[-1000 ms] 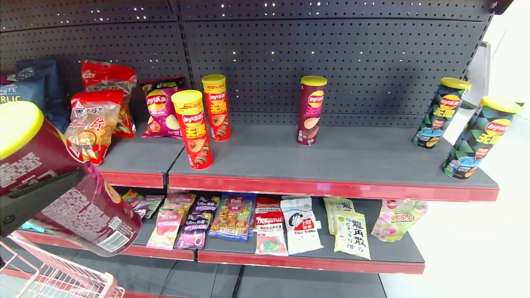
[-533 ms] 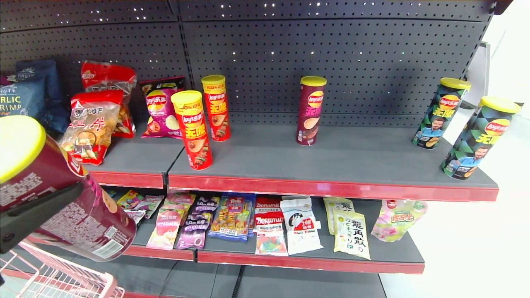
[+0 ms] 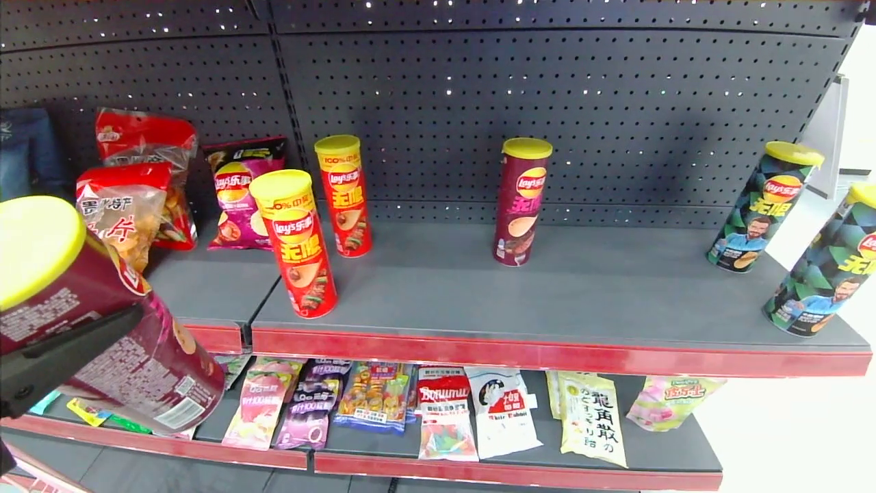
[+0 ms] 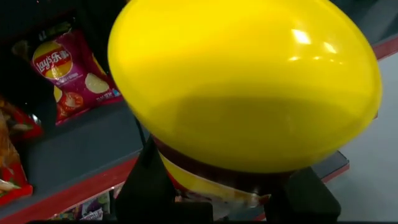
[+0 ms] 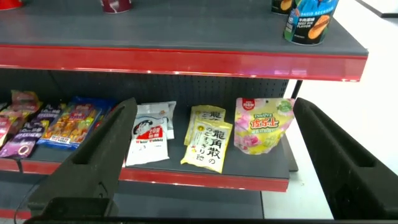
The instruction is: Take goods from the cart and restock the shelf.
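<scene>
The whole head view has just shifted. The rows of goods sit lower and larger in it than half a second ago, so that's the camera moving in on the shelf, not the stock moving.

The maroon can (image 3: 130, 342) hasn't budged in the frame. The left claw (image 4: 227, 198) still has it pinched round the body, one black finger (image 3: 68, 349) lying across the label. The can is tilted, with its yellow lid (image 4: 245, 74) up and toward the robot and its base pointing down at the lower shelf's red edge (image 3: 157, 445). It is in the air, off the left end, and not yet over the top shelf (image 3: 547, 294).

The right claw (image 5: 213, 109) hangs low in front of the snack packets (image 5: 208, 140), fingers spread wide and holding nothing.

My read is that the pick is done and this is the carry. A matching maroon can (image 3: 521, 202) stands alone at mid-shelf with bare board all round it, well apart from the red cans (image 3: 295, 246). That looks the natural home, so the can needs lifting, righting and moving across to the right.
</scene>
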